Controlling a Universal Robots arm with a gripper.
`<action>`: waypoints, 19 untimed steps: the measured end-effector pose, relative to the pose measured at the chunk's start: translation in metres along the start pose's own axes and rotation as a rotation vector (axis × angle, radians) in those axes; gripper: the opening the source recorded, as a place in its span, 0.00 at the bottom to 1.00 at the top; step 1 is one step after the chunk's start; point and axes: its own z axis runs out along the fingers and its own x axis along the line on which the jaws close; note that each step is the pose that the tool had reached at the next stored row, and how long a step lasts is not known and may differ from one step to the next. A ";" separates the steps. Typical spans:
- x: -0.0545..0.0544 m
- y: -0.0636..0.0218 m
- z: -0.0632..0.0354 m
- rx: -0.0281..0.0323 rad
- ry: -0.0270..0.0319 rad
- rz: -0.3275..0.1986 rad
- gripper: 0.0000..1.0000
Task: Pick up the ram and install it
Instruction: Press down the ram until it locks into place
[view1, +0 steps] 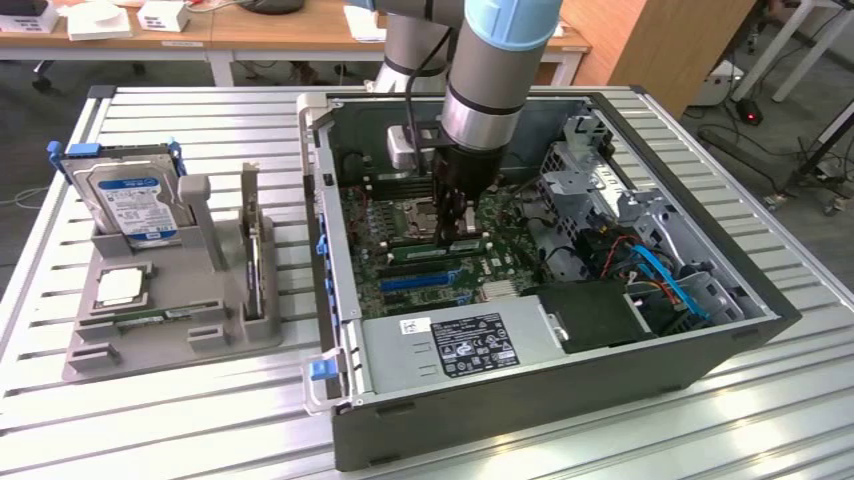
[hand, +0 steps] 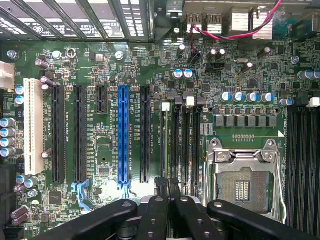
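Note:
My gripper (view1: 463, 236) reaches down inside the open computer case (view1: 747, 335), just over the green motherboard (view1: 501, 262). In the wrist view its black fingers (hand: 161, 186) are pressed together on the ram (hand: 165, 145). The ram shows edge-on as a thin line running along the memory slot nearest the long black card slot (hand: 145, 135). It lines up with that slot's white clip (hand: 166, 106). I cannot tell whether it is seated or just above the slot. Empty black memory slots (hand: 185, 150) lie beside it.
The silver processor socket (hand: 241, 185) sits close beside the memory slots. A blue card slot (hand: 123, 135) and a white one (hand: 33, 127) lie further off. A power supply (view1: 461, 345) and blue cables (view1: 667, 285) fill the case. A grey holder (view1: 174, 330) carries a hard drive (view1: 131, 200) and a card (view1: 251, 250).

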 end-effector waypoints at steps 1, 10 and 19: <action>0.000 0.0000 0.0000 0.0000 0.0000 0.000 0.09; 0.000 0.0000 0.0007 -0.0002 0.0004 0.000 0.09; 0.000 0.0000 -0.0021 0.0007 -0.0018 0.000 0.09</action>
